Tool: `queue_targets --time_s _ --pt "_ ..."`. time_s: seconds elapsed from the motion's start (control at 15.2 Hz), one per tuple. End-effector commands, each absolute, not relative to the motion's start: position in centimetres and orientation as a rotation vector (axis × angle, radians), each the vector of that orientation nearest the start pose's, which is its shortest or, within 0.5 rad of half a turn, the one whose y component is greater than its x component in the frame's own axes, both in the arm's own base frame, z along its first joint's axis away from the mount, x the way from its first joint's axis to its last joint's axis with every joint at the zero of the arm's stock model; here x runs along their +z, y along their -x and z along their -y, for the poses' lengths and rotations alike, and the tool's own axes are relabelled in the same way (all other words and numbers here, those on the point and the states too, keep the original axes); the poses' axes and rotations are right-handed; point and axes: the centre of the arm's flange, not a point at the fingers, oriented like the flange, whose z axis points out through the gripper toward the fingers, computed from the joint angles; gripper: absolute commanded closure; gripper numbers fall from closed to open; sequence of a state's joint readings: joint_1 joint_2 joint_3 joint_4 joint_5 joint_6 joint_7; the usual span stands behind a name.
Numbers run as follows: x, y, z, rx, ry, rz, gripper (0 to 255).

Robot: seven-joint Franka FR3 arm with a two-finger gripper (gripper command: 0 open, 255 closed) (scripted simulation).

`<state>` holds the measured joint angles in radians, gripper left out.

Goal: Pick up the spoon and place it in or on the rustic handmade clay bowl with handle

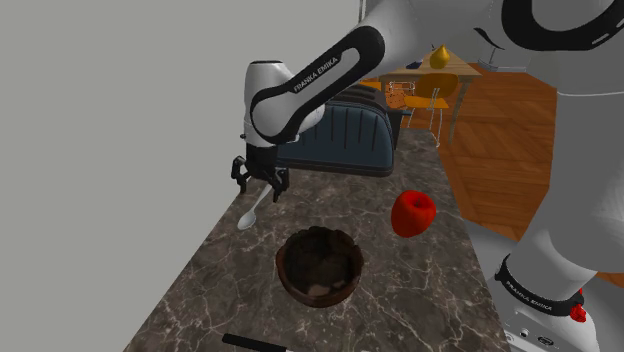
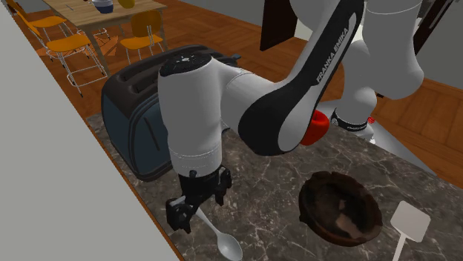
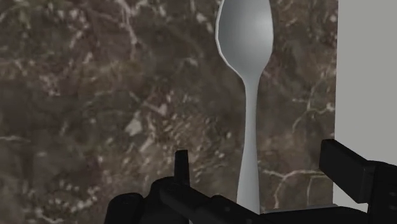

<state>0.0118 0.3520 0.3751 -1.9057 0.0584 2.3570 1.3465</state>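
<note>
Near the dark marbled table's (image 1: pixel 430 300) wall-side edge, my black two-finger tool (image 1: pixel 260 186) stands open, holding nothing, astride the handle of the grey spoon (image 3: pixel 251 127) so closing should catch it; the rough brown bowl (image 1: pixel 320 266) sits nearby.

The arm (image 1: pixel 310 80) reaches in from the shoulder view's right, and its forearm slants down to the left. At the end the wrist (image 1: pixel 265 100) bends over, so the black gripper (image 1: pixel 260 190) points straight down and hangs low. The fingers (image 3: pixel 359 178) stand well apart, jaws wide open, one to each side of the wrist view's middle.
</note>
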Motion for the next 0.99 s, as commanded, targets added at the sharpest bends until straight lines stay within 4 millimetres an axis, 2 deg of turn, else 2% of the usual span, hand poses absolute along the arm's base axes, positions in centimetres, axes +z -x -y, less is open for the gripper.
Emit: queue_targets --time_s 0.0,0.46,0.53,0.92 --pt "33.27 -59.19 -22.90 0.074 2.559 -1.444 0" --pt "33.27 -59.20 -22.90 0.074 2.560 -1.444 0" --pt "33.27 -59.20 -22.90 0.074 2.560 -1.444 255" --pt "33.29 -59.22 -22.88 0.074 2.559 -1.444 255"
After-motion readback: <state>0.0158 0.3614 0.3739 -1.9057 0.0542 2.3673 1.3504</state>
